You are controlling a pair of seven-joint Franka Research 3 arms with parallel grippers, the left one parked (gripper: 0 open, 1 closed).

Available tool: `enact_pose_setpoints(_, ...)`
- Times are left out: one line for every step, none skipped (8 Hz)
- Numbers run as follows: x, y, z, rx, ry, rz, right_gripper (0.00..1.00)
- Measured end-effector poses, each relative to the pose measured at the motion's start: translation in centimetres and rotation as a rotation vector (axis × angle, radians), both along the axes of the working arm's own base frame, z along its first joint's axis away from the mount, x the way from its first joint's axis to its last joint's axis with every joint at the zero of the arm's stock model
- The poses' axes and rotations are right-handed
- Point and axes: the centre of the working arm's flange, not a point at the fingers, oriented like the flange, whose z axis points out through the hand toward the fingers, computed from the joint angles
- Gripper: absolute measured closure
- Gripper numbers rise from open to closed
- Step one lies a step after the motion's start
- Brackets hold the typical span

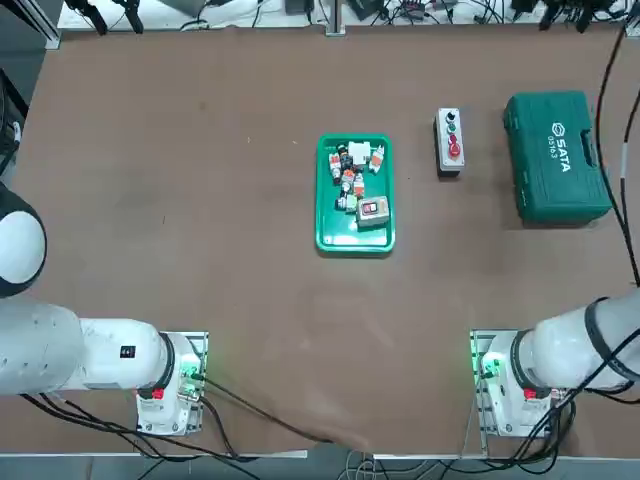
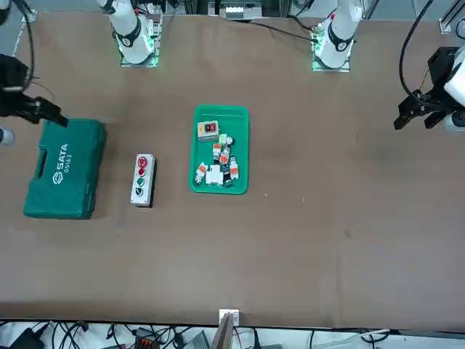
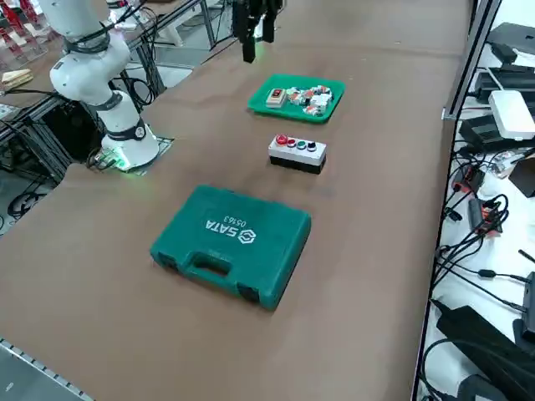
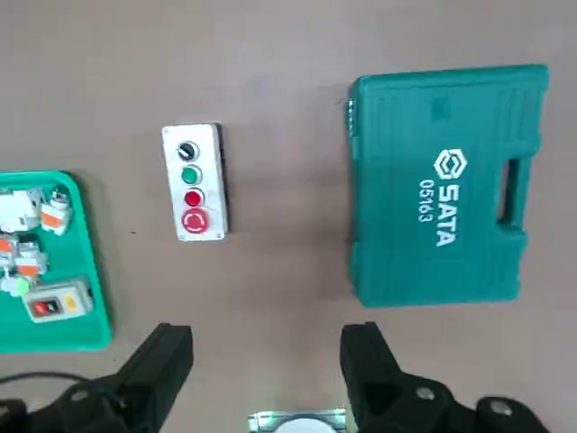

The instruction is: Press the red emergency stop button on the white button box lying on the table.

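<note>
hovering right end effector (image 4: 266,361) spread wide, above the table (image 4: 270,54), white button box (image 4: 192,182) untouched

The white button box (image 1: 450,142) lies flat on the brown tabletop (image 1: 200,220) — long and narrow. Black, green and red buttons run in a row on top.

This is a robotics lab or a test workshop. 2 white robot arms are bolted on metal base plates (image 1: 497,385) with green lights, at one edge of a large brown table (image 1: 200,220). Around the table many black cables (image 3: 472,242) hang and lie, with power adapters beside its edge. On the table lie technical things: a green SATA tool case (image 1: 556,157), a white button box (image 1: 450,142) and a green tray (image 1: 355,238) of small electrical parts.
</note>
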Motion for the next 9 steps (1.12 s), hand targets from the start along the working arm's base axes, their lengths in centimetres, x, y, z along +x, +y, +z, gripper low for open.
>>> enact_pose_setpoints(0.0, 0.1, 0.1, 0.002, -0.017, 0.013, 0.0)
enact_pose_setpoints(-0.4, 1.0, 0.2, 0.002, -0.057, 0.032, 0.0)
enact_pose_setpoints(-1.7, 2.1, 0.1, 0.002, -0.085, 0.051, 0.0)
enact_pose_setpoints(-3.3, 2.5, 0.2, -0.004, -0.087, 0.059, 0.0)
enact_pose_setpoints(-4.5, 2.3, 0.5, -0.015, -0.077, 0.06, 0.0)
enact_pose_setpoints(-5.3, 2.0, 0.8, -0.025, -0.056, 0.059, 0.0)
enact_pose_setpoints(-5.7, 1.8, 0.9, -0.029, -0.035, 0.057, 0.0)
enact_pose_setpoints(-5.8, 1.7, 1.0, -0.029, -0.027, 0.056, 0.0)
enact_pose_setpoints(-5.8, 1.7, 1.1, -0.029, -0.026, 0.056, 0.0)
